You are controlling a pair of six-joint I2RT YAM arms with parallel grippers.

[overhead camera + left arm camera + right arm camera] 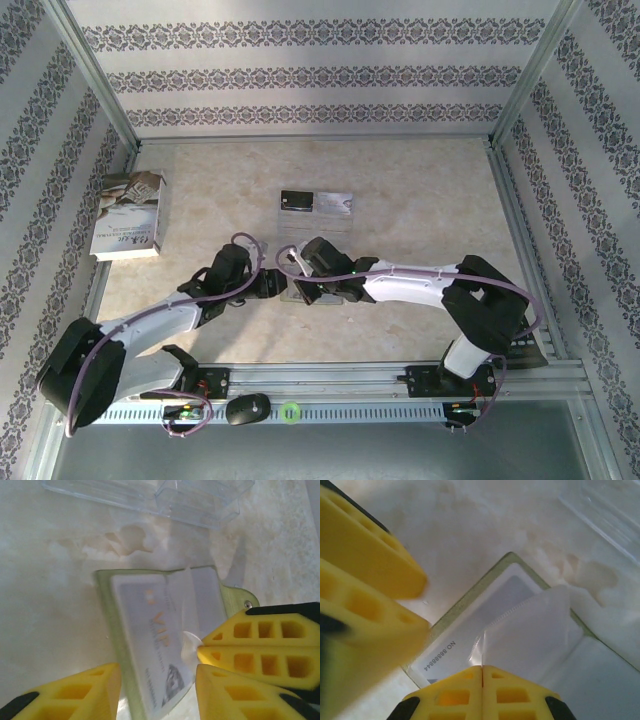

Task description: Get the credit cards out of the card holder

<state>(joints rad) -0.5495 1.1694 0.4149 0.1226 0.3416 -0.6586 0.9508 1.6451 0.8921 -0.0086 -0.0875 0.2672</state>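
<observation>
Left wrist view: the left gripper (159, 680) stands spread astride the card holder (107, 610), which lies open on the table (45, 630). Close on the silvery card (150, 625) only. The right gripper (481, 672), pressed together, pinches the clear pocket flap (530, 630); draw the card out flat.

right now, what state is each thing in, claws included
card holder: lying open, clear pocket flap lifted
silver card: in the holder, face up, not out yet
black card: out, lying flat on the clear sheet
book: closed, lying flat
left claw: open, fingers either side of the holder's end
right claw: shut, pinching the pocket flap
</observation>
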